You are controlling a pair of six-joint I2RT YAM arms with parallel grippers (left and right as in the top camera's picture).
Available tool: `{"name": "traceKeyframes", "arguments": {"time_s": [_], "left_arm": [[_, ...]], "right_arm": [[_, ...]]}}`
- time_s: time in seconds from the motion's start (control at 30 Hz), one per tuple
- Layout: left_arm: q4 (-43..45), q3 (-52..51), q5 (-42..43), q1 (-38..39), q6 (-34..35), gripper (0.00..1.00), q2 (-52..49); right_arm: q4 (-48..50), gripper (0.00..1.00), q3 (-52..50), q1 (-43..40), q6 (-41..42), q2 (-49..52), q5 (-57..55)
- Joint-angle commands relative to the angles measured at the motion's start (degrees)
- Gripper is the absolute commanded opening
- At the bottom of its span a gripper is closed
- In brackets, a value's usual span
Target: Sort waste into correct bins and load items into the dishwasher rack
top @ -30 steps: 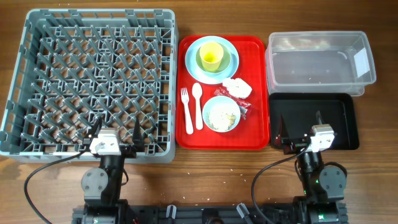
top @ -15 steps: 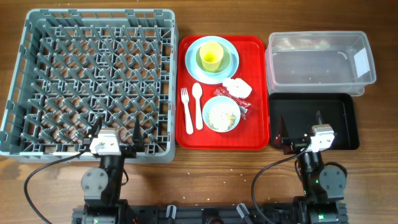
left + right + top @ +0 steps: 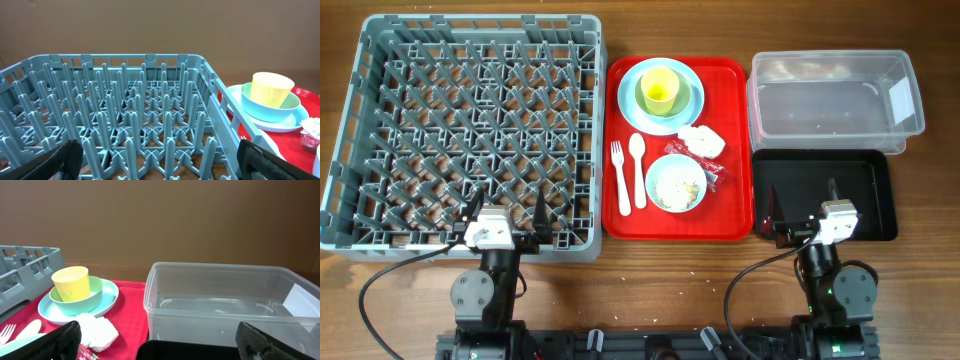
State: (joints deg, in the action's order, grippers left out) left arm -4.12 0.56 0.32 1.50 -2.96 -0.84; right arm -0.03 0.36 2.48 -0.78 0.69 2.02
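Note:
The grey dishwasher rack (image 3: 380, 120) fills the left side. On the red serving tray (image 3: 730, 210) sit a light-blue plate (image 3: 692, 100) with a yellow cup (image 3: 659, 92), a white fork (image 3: 618, 176) and spoon (image 3: 638, 168), a light-blue bowl (image 3: 677, 184) with whitish food scraps, a crumpled white napkin (image 3: 702, 139) and a red-and-clear wrapper (image 3: 717, 176). The clear tub (image 3: 835, 95) and black tray (image 3: 865, 200) are at the right. My left gripper (image 3: 507, 208) is open over the rack's near edge. My right gripper (image 3: 803, 205) is open over the black tray.
The rack's upright pegs (image 3: 150, 120) fill the left wrist view, with the cup (image 3: 270, 90) at its right. The right wrist view shows the tub (image 3: 225, 305), cup (image 3: 71, 283) and napkin (image 3: 100, 329). Bare wooden table (image 3: 650, 290) runs along the front.

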Motion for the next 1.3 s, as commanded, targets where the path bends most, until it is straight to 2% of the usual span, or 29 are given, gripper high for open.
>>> {"name": "traceKeyframes", "arguments": {"time_s": [0.0,0.63,0.77,0.83,0.9,1.0,1.1,1.13,1.2,1.27], "left_arm": [[-0.24,-0.2,0.92,0.11,-1.11,1.0,0.42],[-0.24,-0.2,0.92,0.11,-1.11,1.0,0.42],[0.48,-0.2,3.3,0.11,-1.11,1.0,0.42],[3.28,1.42,10.1,0.11,1.49,1.0,0.42],[-3.82,9.99,11.87,0.11,7.87,1.0,-0.59],[-16.41,26.1,11.96,0.11,8.17,1.0,-9.14],[-39.3,54.31,12.63,0.11,8.13,1.0,-29.4],[-50.97,67.91,14.19,0.11,8.17,1.0,-39.82],[-62.47,82.23,20.83,0.11,8.17,1.0,-51.12],[-68.26,90.71,27.65,0.11,8.15,1.0,-58.66]], "right_arm": [[0.22,1.0,-0.07,0.28,-0.59,0.13,-0.72],[0.22,1.0,-0.07,0.28,-0.61,0.13,-0.72],[0.22,1.0,-0.07,0.28,-0.59,0.13,-0.72],[0.22,1.0,-0.07,0.28,-0.61,0.13,-0.72],[0.24,1.0,-0.07,0.28,-0.59,0.13,-0.72],[0.24,1.0,-0.07,0.28,-0.61,0.13,-0.72],[0.22,1.0,-0.07,0.28,-0.63,0.13,-0.72],[0.22,1.0,-0.07,0.28,-0.59,0.13,-0.72],[0.24,1.0,-0.07,0.28,-0.61,0.13,-0.72],[0.22,1.0,-0.07,0.28,-0.61,0.13,-0.72]]}}
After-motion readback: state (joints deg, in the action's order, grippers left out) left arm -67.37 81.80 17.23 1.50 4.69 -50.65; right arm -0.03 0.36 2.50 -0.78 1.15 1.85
